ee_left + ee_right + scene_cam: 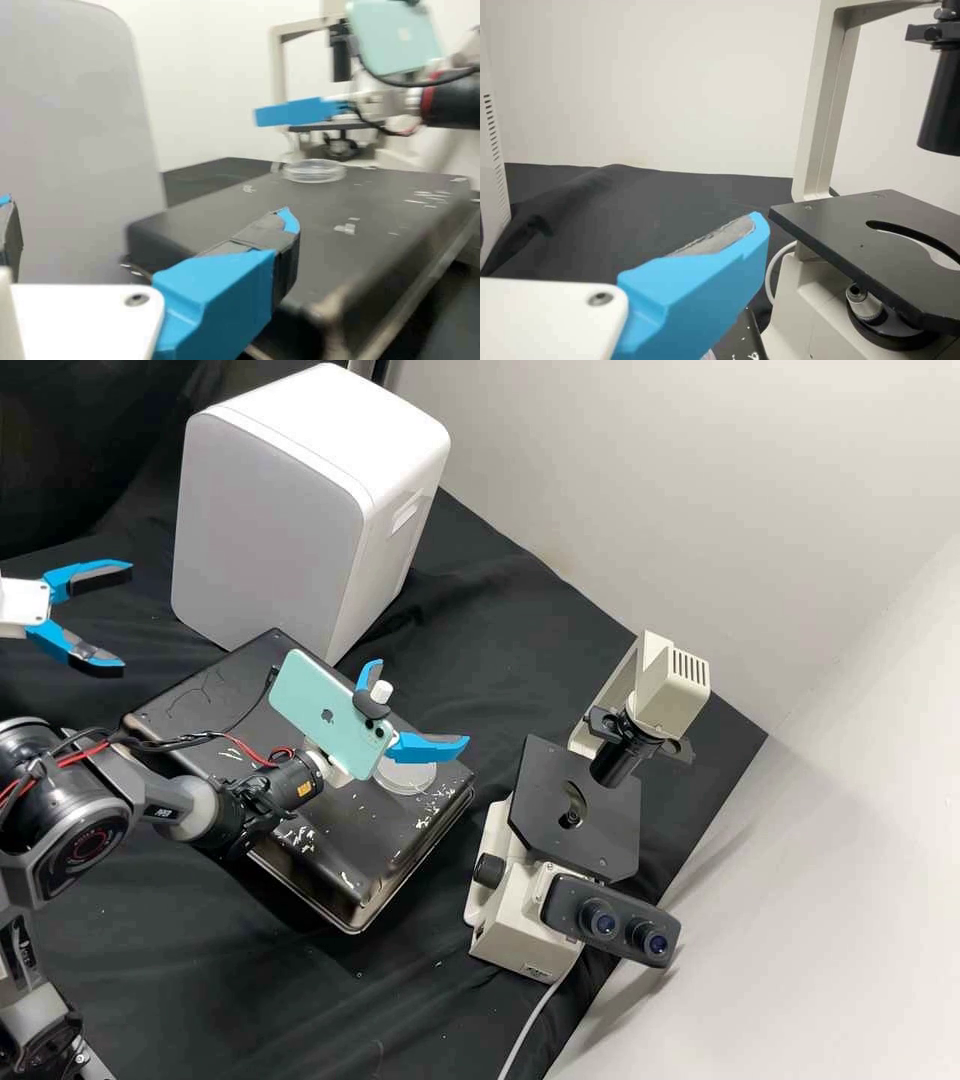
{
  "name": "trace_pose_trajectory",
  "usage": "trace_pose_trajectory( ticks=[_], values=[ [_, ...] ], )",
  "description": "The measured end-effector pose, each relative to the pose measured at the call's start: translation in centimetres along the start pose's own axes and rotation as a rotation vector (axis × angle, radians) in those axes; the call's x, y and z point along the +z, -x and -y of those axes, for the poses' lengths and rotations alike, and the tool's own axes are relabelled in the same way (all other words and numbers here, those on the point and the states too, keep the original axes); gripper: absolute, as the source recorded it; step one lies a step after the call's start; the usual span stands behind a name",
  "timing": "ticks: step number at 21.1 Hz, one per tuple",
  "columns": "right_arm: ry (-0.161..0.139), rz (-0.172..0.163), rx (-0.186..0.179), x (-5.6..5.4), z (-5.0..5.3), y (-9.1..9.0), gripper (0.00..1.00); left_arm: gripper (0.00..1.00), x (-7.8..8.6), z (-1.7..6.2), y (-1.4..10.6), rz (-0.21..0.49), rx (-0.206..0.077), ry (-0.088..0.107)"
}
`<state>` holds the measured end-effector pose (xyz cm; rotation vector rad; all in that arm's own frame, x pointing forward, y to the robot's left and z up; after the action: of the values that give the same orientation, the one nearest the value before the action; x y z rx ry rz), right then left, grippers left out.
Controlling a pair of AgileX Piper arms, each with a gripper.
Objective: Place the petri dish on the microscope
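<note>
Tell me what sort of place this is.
Most likely a laboratory bench: a microscope with binocular eyepieces stands on black cloth, a clear petri dish lies on a dark slab beside it, and a white box-shaped appliance sits behind.

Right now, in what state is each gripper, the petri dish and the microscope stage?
petri dish: lying flat on the dark tray, not gripped.
right gripper: open, just above the petri dish, holding nothing.
left gripper: open, holding nothing, off to the side of the dark tray.
microscope stage: no dish on it yet.
</note>
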<state>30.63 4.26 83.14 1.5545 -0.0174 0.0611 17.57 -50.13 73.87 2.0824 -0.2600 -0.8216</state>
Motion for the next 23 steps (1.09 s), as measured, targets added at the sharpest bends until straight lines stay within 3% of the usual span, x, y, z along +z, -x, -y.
trace_pose_trajectory(
  ticks=[3,9,17,23],
  values=[
    [0.0,0.0,0.0,0.0,0.0,0.0,1.0,1.0,0.0,0.06,0.1,0.018,-0.01,0.018],
    [0.0,0.0,0.0,0.0,0.0,0.0,1.0,1.0,0.1,0.14,0.1,0.04,-0.02,0.018],
    [0.002,0.012,-0.011,0.9,0.8,3.1,1.0,1.0,0.2,0.15,0.1,0.045,-0.022,0.016],
    [0.001,0.035,-0.044,1.7,2.0,5.0,1.0,1.0,0.2,0.15,0.1,0.045,-0.022,0.016]
  ],
)
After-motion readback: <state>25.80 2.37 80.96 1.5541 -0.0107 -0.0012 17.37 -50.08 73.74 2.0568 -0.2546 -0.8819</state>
